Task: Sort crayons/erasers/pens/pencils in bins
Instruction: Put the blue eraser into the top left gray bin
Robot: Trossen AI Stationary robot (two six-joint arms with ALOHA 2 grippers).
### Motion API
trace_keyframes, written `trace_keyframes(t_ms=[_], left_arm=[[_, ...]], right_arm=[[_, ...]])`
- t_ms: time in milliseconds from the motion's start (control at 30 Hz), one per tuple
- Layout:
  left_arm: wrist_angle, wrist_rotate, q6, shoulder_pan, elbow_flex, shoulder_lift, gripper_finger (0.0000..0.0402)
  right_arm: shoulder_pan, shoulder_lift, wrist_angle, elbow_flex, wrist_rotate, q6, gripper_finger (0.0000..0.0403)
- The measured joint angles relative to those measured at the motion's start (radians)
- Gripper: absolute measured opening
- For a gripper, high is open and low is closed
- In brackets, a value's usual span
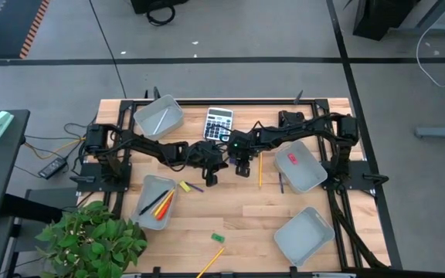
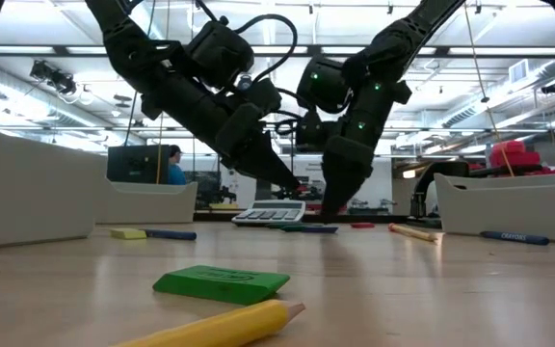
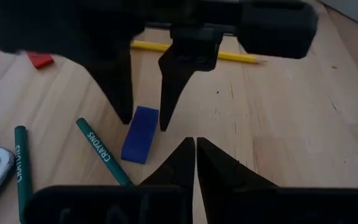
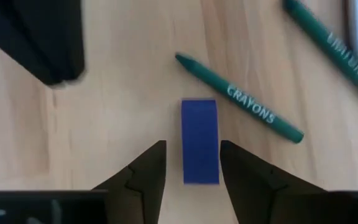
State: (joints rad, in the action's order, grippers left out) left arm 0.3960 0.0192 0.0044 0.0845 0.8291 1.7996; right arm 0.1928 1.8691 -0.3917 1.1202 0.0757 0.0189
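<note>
Blue eraser [image 4: 199,140]: flat on table [image 4: 123,93] between wide right claw [image 4: 192,163] tips; left claw [image 3: 195,163] pinched shut nearby; eraser roughly centred for closing, clear of adjacent green crayon [image 4: 241,99].

High view — straight down over the whole table [image 1: 284,212]. Low view — tabletop height, level, facing the room. Wrist views — close above the wood; both share the blue eraser [image 4: 199,140].
</note>
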Motion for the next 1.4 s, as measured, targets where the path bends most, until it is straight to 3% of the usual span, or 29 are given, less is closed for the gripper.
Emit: trace_keyframes(t_ms=[667, 867, 1233, 1400], left_arm=[[0.001, 0.000, 0.007, 0.000, 0.000, 0.000, 0.0023], [-0.003, 0.000, 0.008, 0.000, 0.000, 0.000, 0.0017], [-0.021, 0.000, 0.007, 0.000, 0.000, 0.000, 0.0018], [-0.028, 0.000, 0.007, 0.000, 0.000, 0.000, 0.0015]], right_arm=[[0.003, 0.035, 0.006, 0.002, -0.015, -0.008, 0.0097], [0.003, -0.068, -0.060, -0.001, -0.013, -0.007, 0.0096], [0.007, -0.323, -0.491, -0.002, -0.043, 0.112, 0.0096], [0.007, -0.451, -0.579, -0.002, -0.068, 0.174, 0.0095]])
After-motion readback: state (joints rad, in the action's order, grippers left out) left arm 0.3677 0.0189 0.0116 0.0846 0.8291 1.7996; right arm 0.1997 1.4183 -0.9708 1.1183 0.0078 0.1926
